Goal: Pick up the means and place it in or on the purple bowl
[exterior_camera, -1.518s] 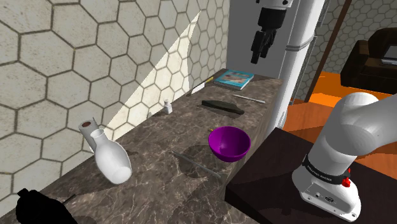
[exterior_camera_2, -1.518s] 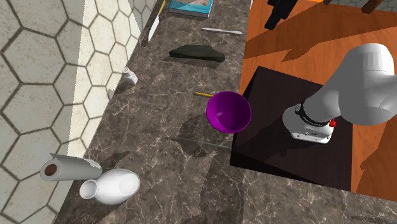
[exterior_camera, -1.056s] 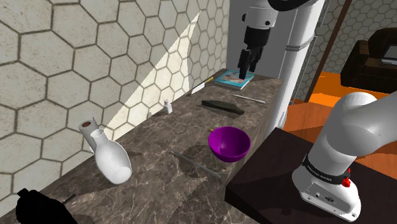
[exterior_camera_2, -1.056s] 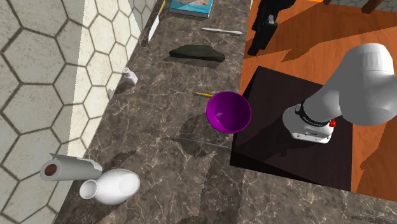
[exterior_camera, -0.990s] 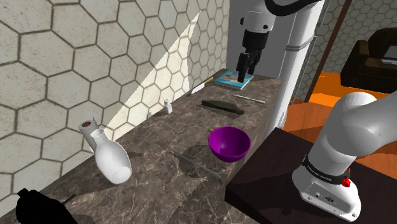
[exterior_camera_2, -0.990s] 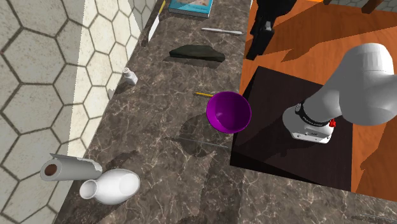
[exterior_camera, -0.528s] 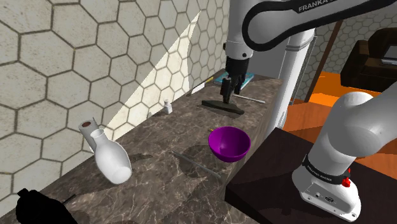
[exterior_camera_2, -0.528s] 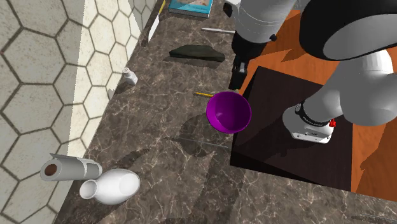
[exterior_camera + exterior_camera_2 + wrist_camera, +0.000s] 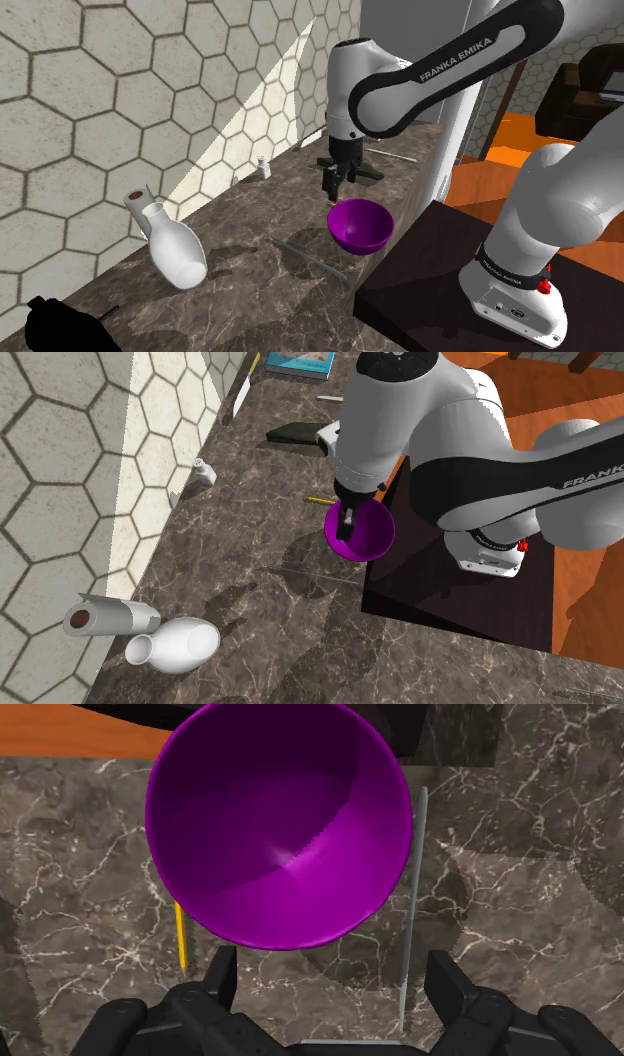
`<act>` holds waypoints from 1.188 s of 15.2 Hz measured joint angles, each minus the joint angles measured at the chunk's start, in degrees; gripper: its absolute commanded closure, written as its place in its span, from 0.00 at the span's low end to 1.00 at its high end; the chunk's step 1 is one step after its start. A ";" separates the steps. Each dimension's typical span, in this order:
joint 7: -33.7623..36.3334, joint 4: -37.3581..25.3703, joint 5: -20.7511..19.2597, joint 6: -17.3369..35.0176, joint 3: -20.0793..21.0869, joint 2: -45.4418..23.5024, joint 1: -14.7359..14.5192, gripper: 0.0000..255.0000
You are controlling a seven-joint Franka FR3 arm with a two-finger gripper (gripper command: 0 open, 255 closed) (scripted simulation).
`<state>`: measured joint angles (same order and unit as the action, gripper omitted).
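Black two-finger gripper point(image 9: 333, 989) hangs wide open and empty above the glossy purple round bowl point(image 9: 280, 834). I judge the target is the thin grey rod point(image 9: 180, 936), which lies on the dark marble counter point(image 9: 70, 854) just beside the bowl. The descent should straddle it, clear of the bowl's wall. White arm point(image 9: 420, 75) arches over with the wrist pointing down.

Both exterior views look down over the counter point(image 9: 250, 270). The close wrist view shares with them the purple bowl point(image 9: 280, 824), just beyond its fingers point(image 9: 222, 976).
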<state>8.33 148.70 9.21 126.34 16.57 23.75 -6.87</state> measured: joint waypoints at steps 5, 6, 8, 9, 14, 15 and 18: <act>5.01 -2.00 -1.53 6.80 4.17 -10.06 -0.36 0.00; 6.60 -2.28 -2.08 8.56 5.27 -12.41 -0.61 0.00; 9.31 -3.58 -3.85 11.21 6.72 -17.00 -0.69 0.00; 10.66 -4.42 -4.94 12.25 7.25 -19.25 -0.74 0.00; 18.22 -8.68 -11.92 20.08 8.55 -30.42 -2.14 0.00; 18.71 -8.36 -12.47 20.43 8.41 -31.20 -2.24 0.00; 20.24 -8.11 -14.11 20.81 7.98 -33.48 -2.74 0.00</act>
<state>28.57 140.59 -4.90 147.14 24.55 -9.73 -9.60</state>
